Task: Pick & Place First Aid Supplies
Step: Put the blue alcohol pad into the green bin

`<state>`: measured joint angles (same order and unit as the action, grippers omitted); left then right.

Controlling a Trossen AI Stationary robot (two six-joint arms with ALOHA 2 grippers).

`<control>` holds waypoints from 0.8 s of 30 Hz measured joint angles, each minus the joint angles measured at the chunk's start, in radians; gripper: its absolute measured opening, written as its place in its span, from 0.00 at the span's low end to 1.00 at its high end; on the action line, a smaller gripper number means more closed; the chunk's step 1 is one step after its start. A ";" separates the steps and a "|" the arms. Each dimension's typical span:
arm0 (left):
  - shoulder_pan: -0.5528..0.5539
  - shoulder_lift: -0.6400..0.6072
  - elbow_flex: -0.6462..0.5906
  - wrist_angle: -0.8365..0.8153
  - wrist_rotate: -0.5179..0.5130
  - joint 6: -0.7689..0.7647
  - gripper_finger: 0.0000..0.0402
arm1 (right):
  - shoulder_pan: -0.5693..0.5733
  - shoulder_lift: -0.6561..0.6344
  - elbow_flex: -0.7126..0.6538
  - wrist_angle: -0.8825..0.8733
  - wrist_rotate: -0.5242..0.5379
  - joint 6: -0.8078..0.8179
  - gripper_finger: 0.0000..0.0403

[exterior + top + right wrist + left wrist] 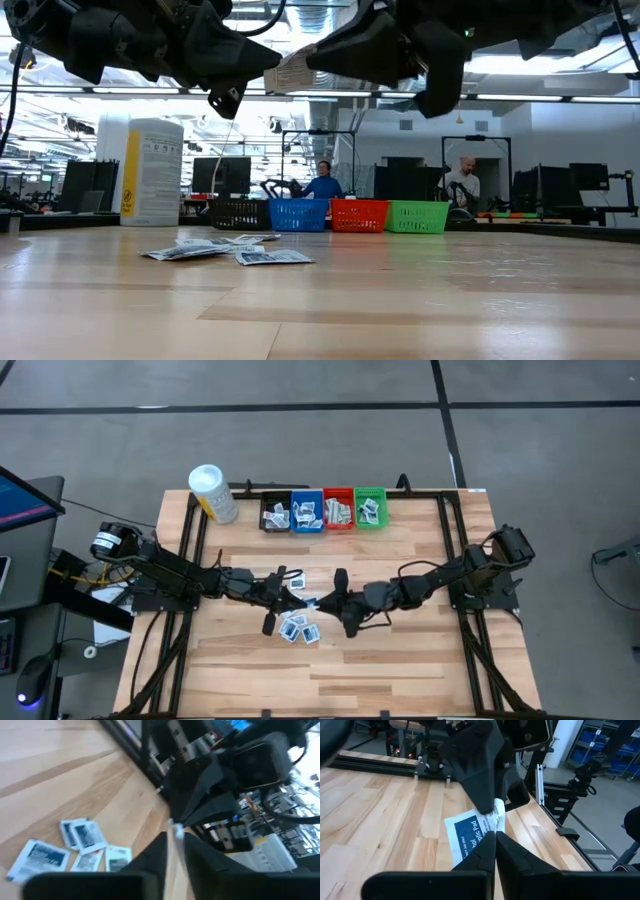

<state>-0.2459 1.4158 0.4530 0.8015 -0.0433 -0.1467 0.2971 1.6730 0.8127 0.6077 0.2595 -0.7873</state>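
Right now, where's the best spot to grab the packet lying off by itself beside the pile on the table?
Pinch the lone packet by its outer edge, coming straight down: it lies flat on the table, that side clear of the pile. The left gripper holds another packet, and the right gripper is closing on it.

The two dark tools, left tool [290, 588] and right tool [325, 603], meet nose to nose above the middle of the pale wooden plank worktop [400, 660], blocking passage there. Just below them a cluster of small flat white-and-blue packets [298, 628] litters the boards. Along the far edge a row of four small plastic bins [324, 509], black, blue, red, green, and a white cylindrical container [213, 494] with a yellow stripe stand as a barrier. The near boards lie open
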 joint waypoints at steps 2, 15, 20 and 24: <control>0.000 0.000 0.000 0.000 -0.001 0.000 0.02 | -0.001 0.000 0.000 0.024 0.000 -0.007 0.08; 0.001 -0.001 0.000 0.002 -0.116 0.014 0.12 | -0.012 0.000 0.000 -0.025 0.095 -0.016 0.00; 0.000 -0.003 0.000 0.003 -0.222 0.045 0.21 | -0.027 0.000 0.000 -0.120 0.263 0.029 0.00; 0.001 -0.003 0.000 -0.002 -0.265 0.042 0.27 | -0.069 0.000 0.000 -0.213 0.481 0.082 0.00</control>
<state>-0.2451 1.4124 0.4530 0.7993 -0.3081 -0.1050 0.2285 1.6733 0.8127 0.3944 0.7402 -0.7055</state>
